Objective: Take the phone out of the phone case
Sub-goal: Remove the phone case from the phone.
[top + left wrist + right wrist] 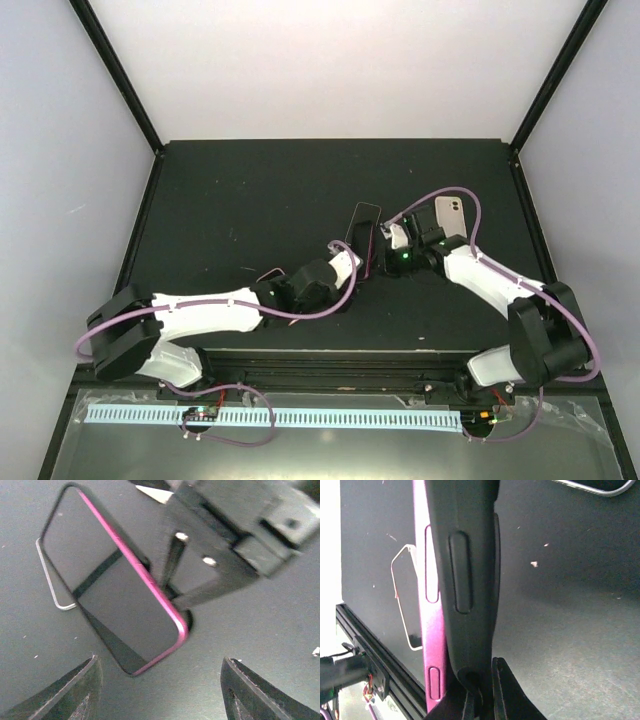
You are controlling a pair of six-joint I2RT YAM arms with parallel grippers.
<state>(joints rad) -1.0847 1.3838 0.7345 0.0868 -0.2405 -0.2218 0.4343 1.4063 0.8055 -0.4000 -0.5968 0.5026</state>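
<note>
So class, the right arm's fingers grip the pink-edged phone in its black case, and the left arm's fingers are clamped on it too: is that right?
Not quite: the left arm's fingers are open, clear of the pink-edged phone, as the left wrist view shows. The right arm's fingers do grip it.

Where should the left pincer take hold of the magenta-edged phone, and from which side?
Probably at the free short end of the magenta-edged phone, the end nearest the open left pincer, coming in from the left arm's side. The phone stands tilted off the table, and the right pincer is clamped on the black phone case along one long side, so that end is unobstructed.
</note>
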